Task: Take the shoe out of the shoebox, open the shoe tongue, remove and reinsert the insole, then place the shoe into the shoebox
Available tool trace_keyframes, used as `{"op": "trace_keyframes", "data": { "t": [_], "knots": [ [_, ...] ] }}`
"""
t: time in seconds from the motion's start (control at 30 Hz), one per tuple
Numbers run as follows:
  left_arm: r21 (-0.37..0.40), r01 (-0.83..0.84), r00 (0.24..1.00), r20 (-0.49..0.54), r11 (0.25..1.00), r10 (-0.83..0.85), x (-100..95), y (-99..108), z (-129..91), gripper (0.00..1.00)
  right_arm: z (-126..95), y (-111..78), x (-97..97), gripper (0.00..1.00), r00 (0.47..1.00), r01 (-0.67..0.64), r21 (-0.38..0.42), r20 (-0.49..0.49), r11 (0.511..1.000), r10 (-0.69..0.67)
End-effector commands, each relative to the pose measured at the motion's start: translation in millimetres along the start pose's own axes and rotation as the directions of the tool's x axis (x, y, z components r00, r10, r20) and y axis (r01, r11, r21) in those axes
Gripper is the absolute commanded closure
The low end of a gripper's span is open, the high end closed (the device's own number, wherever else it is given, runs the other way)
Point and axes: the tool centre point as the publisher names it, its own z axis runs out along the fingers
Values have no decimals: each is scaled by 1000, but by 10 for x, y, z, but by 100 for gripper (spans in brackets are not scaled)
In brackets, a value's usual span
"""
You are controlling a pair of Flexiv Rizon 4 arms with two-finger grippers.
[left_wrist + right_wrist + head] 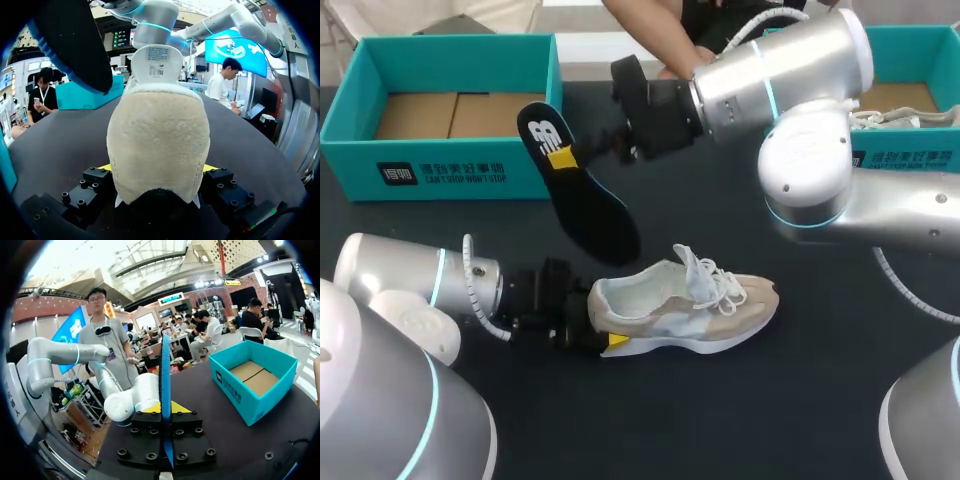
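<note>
Reinserting the insole looks like the step in hand. To do it well, the right pincer (567, 155) should lead with the insole's lower end, steer it through the collar and slide it forward under the raised tongue, flat against the footbed, so that it neither folds nor catches on the laces. The left pincer (603, 322) should brace the heel against that push.

The right pincer is clamped on the dark insole (582, 200) near its upper, logo-bearing end. Its wrist view shows the insole (165, 385) edge-on between the yellow tips of the pincer (165, 407). The insole hangs tilted in the air, its lower end just above the shoe's heel opening and apart from it.

The left pincer (157, 167) grips the heel of the beige shoe (690, 305) from both sides. The shoe rests on its sole on the dark worktop (800, 400), with its toe pointing away from that pincer. The open teal shoebox (440, 165) stands at the far left, well apart from the shoe
</note>
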Motion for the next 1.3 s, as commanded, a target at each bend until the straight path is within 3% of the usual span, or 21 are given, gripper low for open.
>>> {"op": "trace_keyframes", "data": {
  "t": [0.03,0.23,0.47,0.87,1.03,1.3],
  "knots": [
    [-2,1,1000,2,1000,-1,18,62,8,100,5,-41,52,100,998,0,-41,63,999,2],
    [-2,1,1000,2,1000,-1,18,62,8,100,5,-41,52,100,998,0,-41,63,999,2],
    [-2,1,1000,2,1000,-1,18,62,8,100,-130,296,133,100,998,-21,-159,-64,987,11],
    [-2,1,1000,2,1000,-1,18,62,8,100,-388,564,343,100,971,-152,-198,-214,968,109],
    [-2,1,1000,2,1000,-1,18,62,8,100,-573,667,492,100,950,-203,-224,-281,953,136],
    [-2,1,1000,2,1000,-1,18,62,8,100,-941,754,814,100,941,-264,-220,-270,939,201]
  ]
}}
